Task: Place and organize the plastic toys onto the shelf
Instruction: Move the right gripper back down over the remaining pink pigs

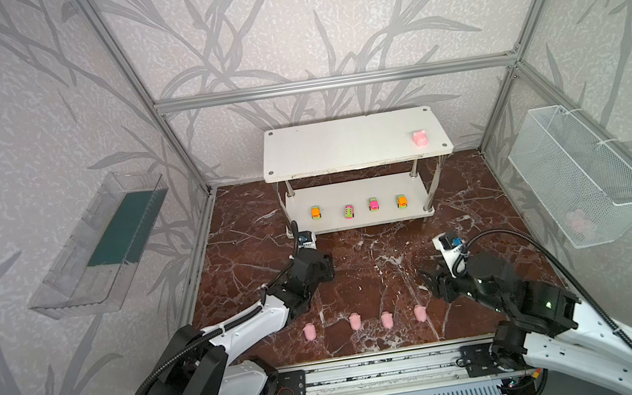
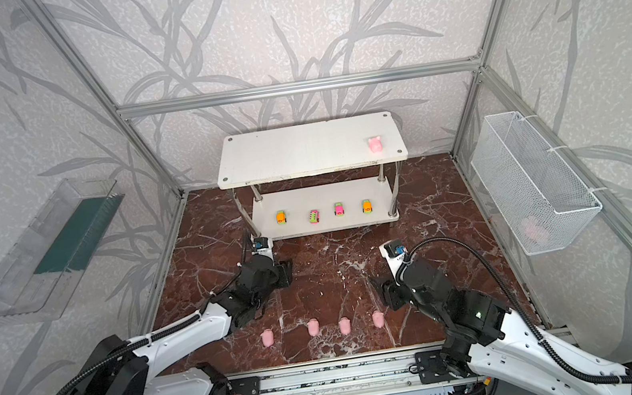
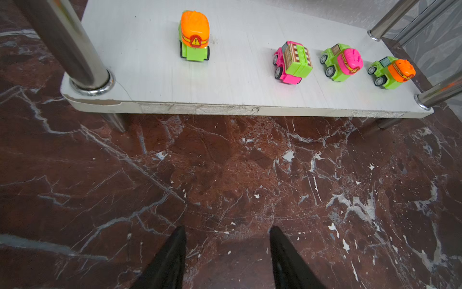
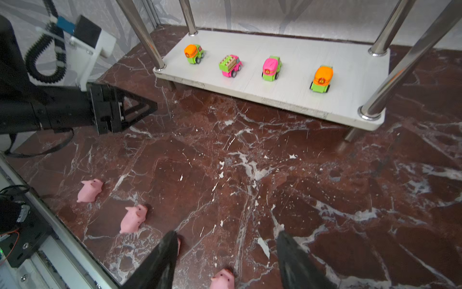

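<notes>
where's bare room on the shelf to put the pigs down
The top tier is bare from its left edge across to the lone pig near its right end. The lower tier is partly taken: four cars stand along its middle, leaving gaps wider than a car between and bare room at both ends.

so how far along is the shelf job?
Done: four cars lined up on the lower tier, one pig on the top tier. In hand: nothing; left tool and right tool open, empty. Remaining: four pigs on the table.

Toy cars (image 1: pixel 317 212): four. Pink pigs (image 1: pixel 310 332): five. Shelf (image 1: pixel 341 149): one.
</notes>
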